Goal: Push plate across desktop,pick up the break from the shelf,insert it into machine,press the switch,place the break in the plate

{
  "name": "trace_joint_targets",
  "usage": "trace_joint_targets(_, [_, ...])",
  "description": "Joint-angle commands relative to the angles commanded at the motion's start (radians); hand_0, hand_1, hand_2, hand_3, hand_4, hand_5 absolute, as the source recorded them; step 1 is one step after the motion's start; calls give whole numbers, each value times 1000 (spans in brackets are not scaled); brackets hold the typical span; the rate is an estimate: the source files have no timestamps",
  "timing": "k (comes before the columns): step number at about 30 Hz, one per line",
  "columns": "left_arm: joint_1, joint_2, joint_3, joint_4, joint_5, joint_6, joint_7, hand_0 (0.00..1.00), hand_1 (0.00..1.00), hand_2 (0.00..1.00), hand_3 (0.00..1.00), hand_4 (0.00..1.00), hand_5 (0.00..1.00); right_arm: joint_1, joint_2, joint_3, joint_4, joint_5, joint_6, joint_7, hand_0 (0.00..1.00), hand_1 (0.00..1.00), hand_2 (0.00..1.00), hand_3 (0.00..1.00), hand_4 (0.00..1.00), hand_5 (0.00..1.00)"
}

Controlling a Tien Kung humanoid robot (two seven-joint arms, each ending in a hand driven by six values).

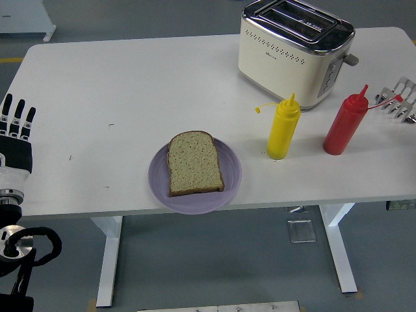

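A slice of bread (194, 164) lies flat on a lilac plate (229, 185) near the table's front edge, the plate's rim slightly over the edge. The cream toaster (296, 52) stands at the back right with both slots empty and its lever (350, 60) on the right side. A metal rack (401, 99) shows at the right edge. My left hand (16, 123) hovers at the far left edge of the table, fingers straight and holding nothing. The right hand is out of view.
A yellow squeeze bottle (283, 128) and a red squeeze bottle (346, 122) stand in front of the toaster, right of the plate. The white table (117, 97) stretches bare between my left hand and the plate.
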Motion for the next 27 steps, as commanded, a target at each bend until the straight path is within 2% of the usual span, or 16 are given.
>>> trace_joint_targets(19, [-6,-5,-5,1,0,0,1,829,831,862,805,557,998,12,-3,11,-3,-3,-5,-4,822,786,790,741,367,485])
trace_joint_targets(20, [-7,-5,-5,1,0,0,1,829,831,862,805,556,998,13,-3,12,-3,-3,-4,-4,822,786,792,765,422,498])
trace_joint_targets(25, [-8,-5,-7,1,0,1,1,829,831,862,805,556,998,15,-3,14,-2,-5,2,-3,822,786,792,765,422,498])
trace_joint_targets(26, [-8,-5,-7,2,0,1,1,829,831,862,805,557,998,16,-3,14,-3,-5,3,-3,825,787,795,789,515,520])
trace_joint_targets(27, [-8,-5,-7,2,0,1,1,829,831,862,805,557,998,16,-3,15,-3,-6,4,-3,825,787,795,789,515,520])
